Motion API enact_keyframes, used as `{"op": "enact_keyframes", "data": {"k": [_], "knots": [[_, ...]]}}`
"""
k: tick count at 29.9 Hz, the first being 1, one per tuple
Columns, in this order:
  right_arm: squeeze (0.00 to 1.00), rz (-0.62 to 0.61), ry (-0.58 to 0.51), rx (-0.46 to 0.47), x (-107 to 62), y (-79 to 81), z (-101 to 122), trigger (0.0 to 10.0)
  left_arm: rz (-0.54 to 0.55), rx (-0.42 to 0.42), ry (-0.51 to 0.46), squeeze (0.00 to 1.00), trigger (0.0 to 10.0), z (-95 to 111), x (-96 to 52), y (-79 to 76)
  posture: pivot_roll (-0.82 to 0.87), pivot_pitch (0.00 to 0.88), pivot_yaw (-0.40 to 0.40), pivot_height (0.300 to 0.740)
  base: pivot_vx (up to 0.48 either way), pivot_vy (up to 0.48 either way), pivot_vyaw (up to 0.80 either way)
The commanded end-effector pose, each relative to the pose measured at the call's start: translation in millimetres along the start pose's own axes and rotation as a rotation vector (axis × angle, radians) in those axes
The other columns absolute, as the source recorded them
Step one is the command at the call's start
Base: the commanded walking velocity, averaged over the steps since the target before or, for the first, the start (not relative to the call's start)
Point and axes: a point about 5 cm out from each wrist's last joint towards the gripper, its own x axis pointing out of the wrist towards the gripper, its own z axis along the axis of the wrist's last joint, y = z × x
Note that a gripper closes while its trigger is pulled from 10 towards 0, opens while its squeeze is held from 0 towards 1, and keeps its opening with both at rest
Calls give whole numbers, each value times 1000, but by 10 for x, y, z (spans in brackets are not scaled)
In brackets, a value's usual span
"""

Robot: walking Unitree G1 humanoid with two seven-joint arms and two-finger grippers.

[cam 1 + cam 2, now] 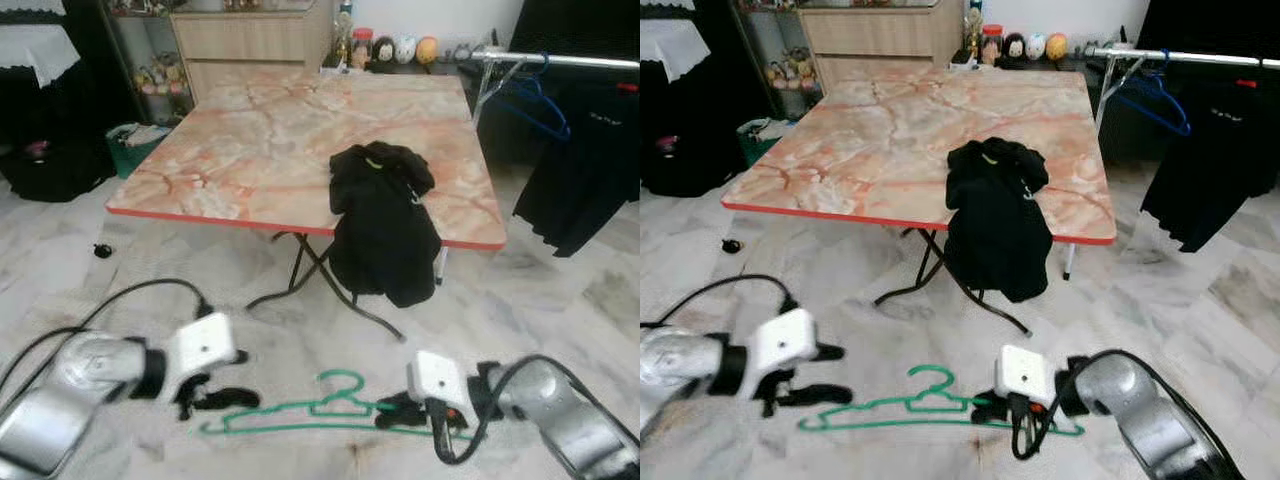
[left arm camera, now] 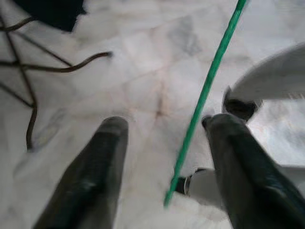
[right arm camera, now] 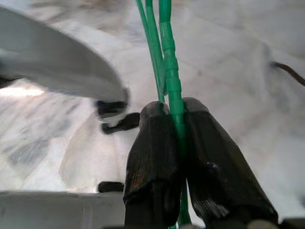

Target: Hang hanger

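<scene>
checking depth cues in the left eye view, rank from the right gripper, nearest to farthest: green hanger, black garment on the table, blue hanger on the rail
1. Green hanger: in the air, clamped in the right gripper.
2. Black garment: ahead, draped over the table's near edge.
3. Blue hanger: farthest, on the metal rail at far right.

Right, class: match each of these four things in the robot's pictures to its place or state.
Things:
1. thin green wire hanger
2. black jacket
3. blue plastic hanger
4. left end effector

Places or states:
A. hung on the metal rail
B. open, beside the hanger's end
C. draped over the edge of the marble-patterned table
D. clamped by the right end effector

Pairs: 1-D, 2-C, 3-A, 4-B
</scene>
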Motion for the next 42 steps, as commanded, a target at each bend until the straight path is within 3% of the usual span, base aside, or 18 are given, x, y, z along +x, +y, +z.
{"op": "enact_keyframes", "data": {"k": [1, 2, 6, 7, 8, 9, 11, 14, 19, 20, 22, 23, 24, 27, 33, 37, 40, 42], "knots": [[0, -90, 0, 44, -50, -52, -60, 0, 97, -41, -13, 0, 10000, -78, -109, 103, 108, 0, 32, 740, 0, 0, 0], [0, -90, 0, 44, -50, -52, -60, 0, 97, -41, -13, 0, 10000, -78, -109, 103, 108, 0, 32, 740, 0, 0, 0], [0, -319, -43, 217, -2, -70, -273, 0, 330, -194, -102, 0, 10000, -327, -154, 285, 105, 0, 28, 740, 0, 0, 0], [0, -434, -29, 333, 9, -59, -411, 1294, 440, -277, -89, 0, 10000, -508, -154, 337, 103, 0, 30, 740, 0, 0, 0], [0, -434, -29, 333, 9, -59, -411, 1294, 440, -277, -89, 0, 10000, -508, -154, 337, 103, 0, 30, 740, 0, 0, 0], [0, -467, -31, 376, 18, -45, -453, 0, 473, -288, -73, 0, 10000, -574, -144, 342, 94, 0, 32, 740, 0, 0, 0], [0, -571, -9, 540, 97, 41, -614, 10000, 565, -367, -47, 0, 10000, -795, -63, 311, 89, 0, 33, 740, 0, 0, 0], [0, -662, 71, 700, 220, 194, -868, 10000, 656, -502, -5, 0, 10000, -1075, 68, 222, 79, 0, 32, 740, 0, 0, 0], [0, -792, 170, 827, 366, 315, -1158, 10000, 747, -678, 97, 0, 10000, -1446, 278, 44, 76, 0, 27, 740, 0, 0, 0], [0, -792, 170, 827, 366, 315, -1158, 10000, 747, -678, 97, 0, 10000, -1446, 278, 44, 76, 0, 27, 740, 0, 0, 0], [0, -859, 199, 886, 487, 375, -1263, 10000, 753, -791, 167, 0, 10000, -1668, 464, -141, 72, 0, 25, 740, 0, 0, 0], [0, -859, 199, 886, 487, 375, -1263, 10000, 753, -791, 167, 0, 10000, -1668, 464, -141, 72, 0, 25, 740, 0, 0, 0], [0, -877, 207, 915, 578, 425, -1301, 10000, 751, -849, 198, 0, 10000, -1765, 582, -264, 74, 0, 23, 740, 0, 0, 0], [0, -962, 189, 1047, 649, 503, -1388, 10000, 751, -890, 278, 0, 10000, -1887, 731, -477, 66, 0, 23, 740, 0, 0, 0], [0, -1018, 219, 1121, 702, 618, -1477, 10000, 773, -955, 304, 0, 10000, -1924, 871, -617, 77, 0, 24, 740, 0, 0, 0], [0, -1067, 237, 1223, 724, 718, -1539, 10000, 772, -971, 387, 0, 10000, -1963, 934, -713, 59, 0, 33, 740, 0, 0, 0], [0, -1070, 212, 1239, 768, 712, -1507, 10000, 802, -996, 417, 0, 10000, -1973, 948, -724, 50, 0, 39, 740, 0, 0, 0], [0, -1053, 193, 1217, 800, 693, -1470, 10000, 780, -962, 418, 0, 10000, -1939, 991, -715, 40, 0, 40, 740, 0, -135, 0]]}}
